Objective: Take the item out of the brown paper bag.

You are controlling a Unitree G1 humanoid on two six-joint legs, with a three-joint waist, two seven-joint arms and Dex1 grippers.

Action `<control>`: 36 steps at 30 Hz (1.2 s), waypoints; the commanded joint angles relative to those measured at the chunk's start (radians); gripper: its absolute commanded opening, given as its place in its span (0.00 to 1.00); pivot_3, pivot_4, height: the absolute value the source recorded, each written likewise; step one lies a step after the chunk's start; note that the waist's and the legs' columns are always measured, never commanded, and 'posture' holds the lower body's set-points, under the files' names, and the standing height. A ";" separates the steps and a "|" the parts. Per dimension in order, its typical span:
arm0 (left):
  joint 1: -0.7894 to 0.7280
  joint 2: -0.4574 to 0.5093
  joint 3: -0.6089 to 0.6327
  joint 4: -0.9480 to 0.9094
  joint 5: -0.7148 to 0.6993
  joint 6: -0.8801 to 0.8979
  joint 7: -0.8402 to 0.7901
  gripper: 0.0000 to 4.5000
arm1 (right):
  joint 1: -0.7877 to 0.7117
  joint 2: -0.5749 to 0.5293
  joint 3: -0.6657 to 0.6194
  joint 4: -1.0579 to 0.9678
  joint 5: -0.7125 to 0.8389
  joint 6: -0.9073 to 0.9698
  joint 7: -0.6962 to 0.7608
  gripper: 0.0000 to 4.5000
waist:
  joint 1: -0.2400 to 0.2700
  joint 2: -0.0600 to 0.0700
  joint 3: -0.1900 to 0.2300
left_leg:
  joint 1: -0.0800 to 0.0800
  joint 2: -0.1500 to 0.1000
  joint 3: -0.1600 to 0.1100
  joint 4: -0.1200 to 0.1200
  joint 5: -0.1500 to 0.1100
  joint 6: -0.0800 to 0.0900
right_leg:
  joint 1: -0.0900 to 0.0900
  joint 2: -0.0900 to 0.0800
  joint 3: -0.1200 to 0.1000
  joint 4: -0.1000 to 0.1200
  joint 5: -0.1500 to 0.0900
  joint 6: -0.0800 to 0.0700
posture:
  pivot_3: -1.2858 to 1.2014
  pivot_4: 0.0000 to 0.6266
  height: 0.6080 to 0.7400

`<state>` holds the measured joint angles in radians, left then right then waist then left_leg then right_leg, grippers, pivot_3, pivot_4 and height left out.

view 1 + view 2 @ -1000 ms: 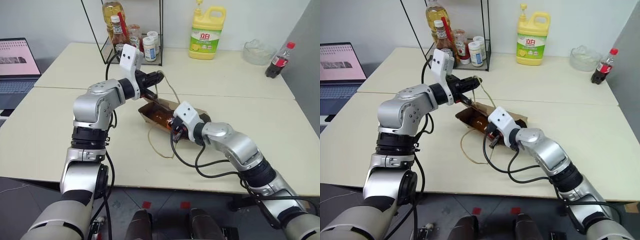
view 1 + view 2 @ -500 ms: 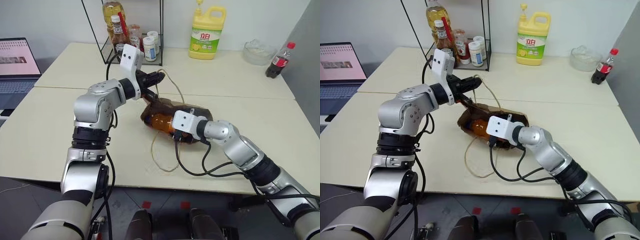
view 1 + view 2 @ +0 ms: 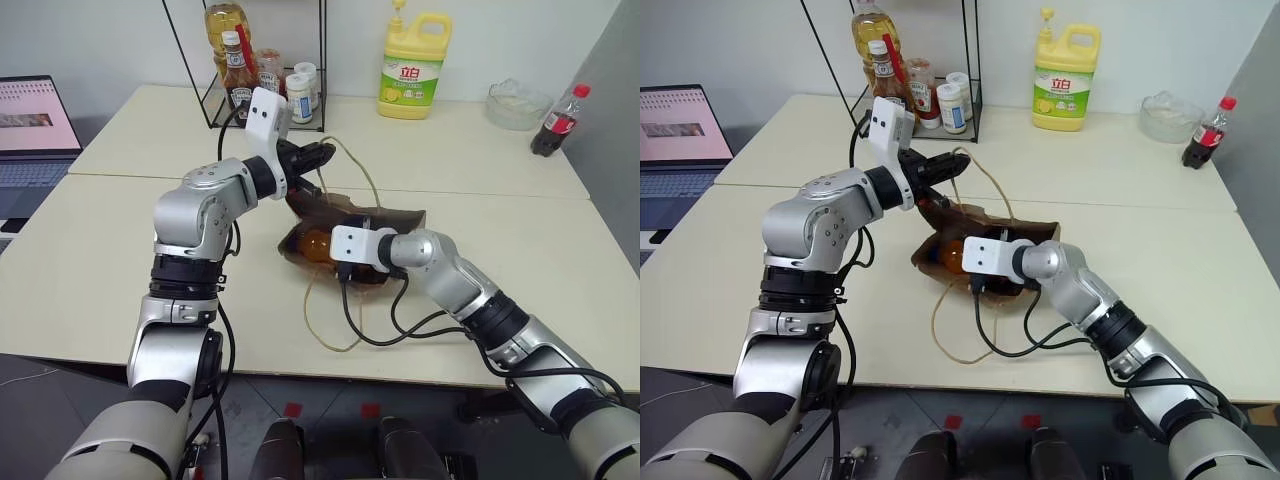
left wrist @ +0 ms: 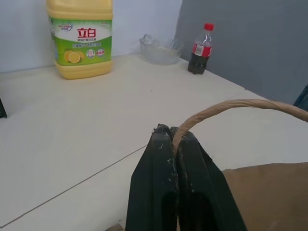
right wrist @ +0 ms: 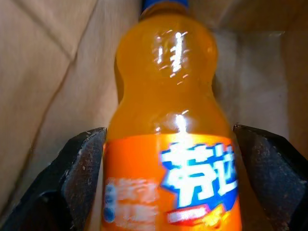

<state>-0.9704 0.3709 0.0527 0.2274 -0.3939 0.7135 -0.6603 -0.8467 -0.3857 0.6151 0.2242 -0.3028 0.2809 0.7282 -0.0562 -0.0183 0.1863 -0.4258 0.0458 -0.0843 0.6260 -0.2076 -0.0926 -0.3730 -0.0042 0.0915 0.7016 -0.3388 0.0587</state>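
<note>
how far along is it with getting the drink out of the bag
Done: the left tool is shut on a handle, holding the brown paper bag open. In hand: the right tool is inside, fingers open either side of the orange bottle. Left: closing on it and pulling it out.

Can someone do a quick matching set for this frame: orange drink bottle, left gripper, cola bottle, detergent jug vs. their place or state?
Things:
1. orange drink bottle
2. left gripper
3. cola bottle
4. yellow detergent jug

Places or states:
A. upright at the table's far right corner
B. shut on a loop handle of the brown paper bag
C. inside the bag, between the open fingers of the right gripper
D. upright at the back of the table, by the wire rack

Pairs: 1-C, 2-B, 3-A, 4-D
</note>
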 commanded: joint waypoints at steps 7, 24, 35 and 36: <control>0.006 0.009 0.005 -0.064 0.000 -0.008 0.010 0.00 | 0.025 -0.003 -0.030 0.012 -0.027 -0.040 0.057 0.72 | 0.000 0.000 0.000 | 0.000 0.000 0.000 0.000 0.000 -0.001 | 0.001 0.000 0.000 0.000 0.000 0.000 | 0.52 0.24 1.00; -0.002 0.010 0.010 -0.006 0.026 -0.066 0.033 0.00 | 0.137 -0.014 -0.238 -0.205 0.155 -0.320 0.075 0.72 | 0.000 0.000 0.000 | 0.000 0.000 0.000 0.000 0.000 -0.001 | 0.000 0.000 0.000 0.000 0.000 0.000 | 0.52 0.24 1.00; -0.004 0.008 0.022 0.034 0.033 -0.065 0.056 0.00 | 0.187 -0.045 -0.369 -0.320 0.283 -0.419 0.085 0.72 | 0.001 0.000 0.000 | 0.000 0.000 0.000 0.000 0.001 -0.001 | 0.000 0.000 0.000 -0.001 0.000 0.000 | 0.52 0.24 1.00; -0.006 0.009 0.024 0.044 0.034 -0.063 0.060 0.00 | 0.192 -0.053 -0.373 -0.336 0.293 -0.423 0.096 0.72 | 0.001 0.000 0.000 | 0.000 0.000 0.000 0.000 0.000 -0.001 | 0.000 0.000 0.000 0.000 0.000 0.000 | 0.52 0.24 1.00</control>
<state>-0.9581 0.3735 0.0583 0.2744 -0.3651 0.6596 -0.6116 -0.6391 -0.4317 0.2934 -0.0263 -0.0594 -0.1039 0.8192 -0.0552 -0.0184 0.1863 -0.4259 0.0457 -0.0840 0.6257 -0.2072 -0.0934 -0.3727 -0.0043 0.0918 0.7010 -0.3388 0.0586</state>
